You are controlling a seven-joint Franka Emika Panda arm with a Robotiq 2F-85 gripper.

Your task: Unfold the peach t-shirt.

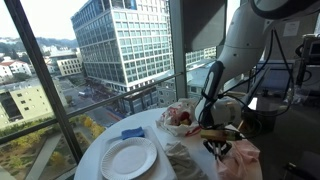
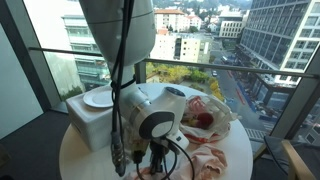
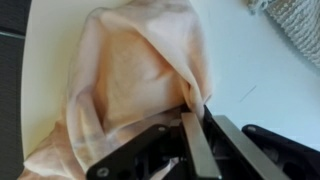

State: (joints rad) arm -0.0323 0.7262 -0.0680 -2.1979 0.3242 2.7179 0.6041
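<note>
While the pincer (image 3: 198, 118) is clamping a fold of the peach t-shirt (image 3: 130, 75), the shirt is lying crumpled just beyond it on the desk (image 3: 255, 70).

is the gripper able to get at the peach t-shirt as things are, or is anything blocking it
Probably yes. In the wrist view the gripper is at the edge of the peach t-shirt, its fingers seemingly closed on a fold, with nothing in the way.
</note>
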